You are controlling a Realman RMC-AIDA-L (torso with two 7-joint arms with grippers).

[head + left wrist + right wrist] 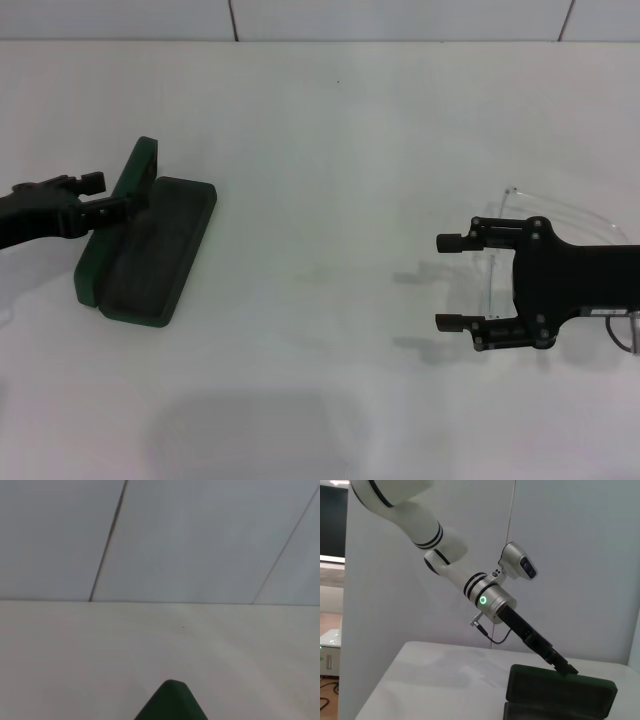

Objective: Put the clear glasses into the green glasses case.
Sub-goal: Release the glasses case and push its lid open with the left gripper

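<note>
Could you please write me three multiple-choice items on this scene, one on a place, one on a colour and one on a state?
1. Where do the clear glasses lie?
A. inside the case
B. under the right gripper
C. beside the left gripper

2. What colour is the glasses case?
A. dark green
B. red
C. white

3. How is the case?
A. shut
B. open, lid raised
C. upside down

Answers:
1 B, the clear frame shows around the right gripper on the table.
2 A, its shell is dark green.
3 B, the left gripper is at the upright lid.
</note>
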